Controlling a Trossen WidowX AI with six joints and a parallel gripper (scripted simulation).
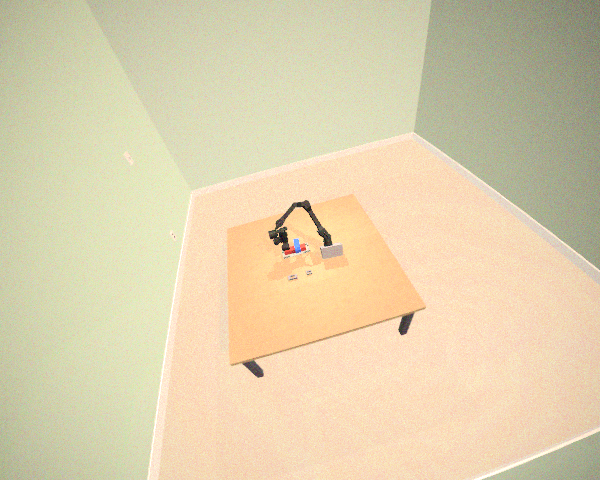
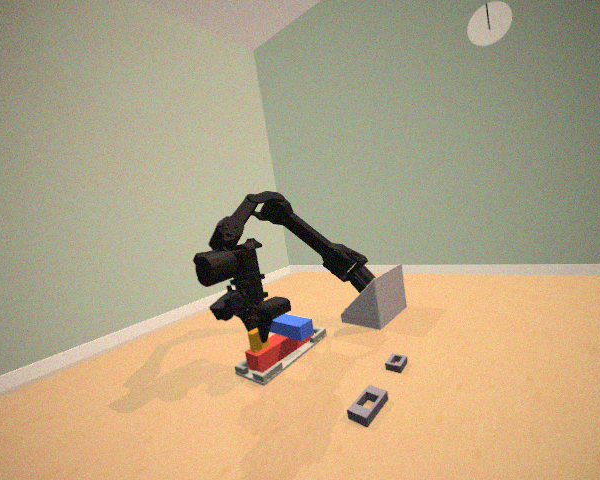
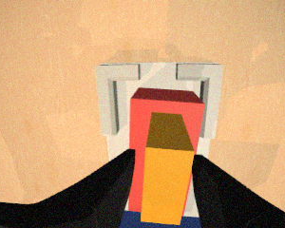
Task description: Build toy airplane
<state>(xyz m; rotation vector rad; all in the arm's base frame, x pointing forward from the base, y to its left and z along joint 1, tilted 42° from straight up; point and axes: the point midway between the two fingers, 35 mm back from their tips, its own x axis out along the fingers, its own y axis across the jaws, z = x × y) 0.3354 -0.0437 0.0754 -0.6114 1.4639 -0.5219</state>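
The red fuselage (image 1: 289, 251) (image 2: 272, 355) (image 3: 167, 105) lies in the pale cradle (image 2: 318, 334) (image 3: 106, 95). The blue wing (image 1: 296, 244) (image 2: 292, 327) lies across the top of the fuselage; only a dark blue strip shows at the bottom of the wrist view. The orange tail fin (image 2: 257, 339) (image 3: 167, 185) stands upright on the fuselage near its tail end, its base meeting the red top. Its tab is hidden. My gripper (image 2: 259, 333) (image 3: 163, 159) is open around the fin, one finger on each side, with a gap showing at the left finger.
Two grey hollow holders stand on the table in front of the cradle: a larger one (image 1: 292, 277) (image 2: 359, 411) and a smaller one (image 1: 308, 272) (image 2: 393, 365). The arm's grey wedge-shaped base (image 1: 332, 251) (image 2: 390, 299) is beyond the wing end of the cradle.
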